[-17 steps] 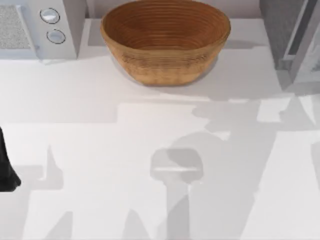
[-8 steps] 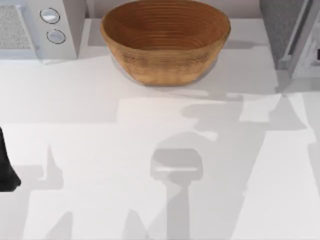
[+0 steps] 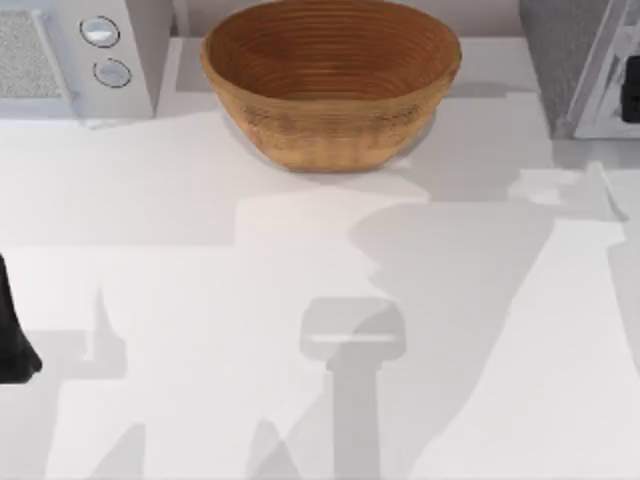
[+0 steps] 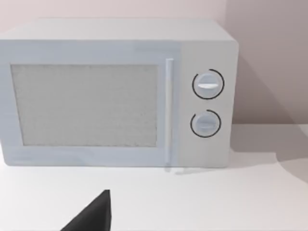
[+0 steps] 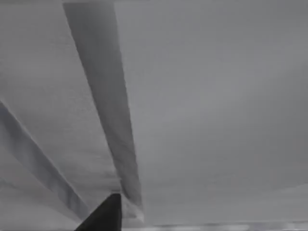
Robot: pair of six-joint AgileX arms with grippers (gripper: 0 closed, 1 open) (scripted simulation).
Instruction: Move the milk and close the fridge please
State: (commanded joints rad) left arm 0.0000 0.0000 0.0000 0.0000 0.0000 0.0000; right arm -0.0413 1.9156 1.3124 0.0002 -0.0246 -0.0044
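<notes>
Fridge (image 3: 560, 60) stood at far right of worktop (image 3: 200, 300): dark grey speckled box, pale glassy door panel (image 3: 610, 70) in light frame. My right claw (image 3: 631, 90) sat dark against door at right edge; could not tell how far open. Right wrist view showed pale door surface up close, crossed by darker grey bar (image 5: 103, 110). Left arm (image 3: 12, 335) parked at left edge; claw opening could not tell. Left wrist view faced white appliance (image 4: 115, 91) with two knobs. Woven bowl (image 3: 330, 80) far centre.
</notes>
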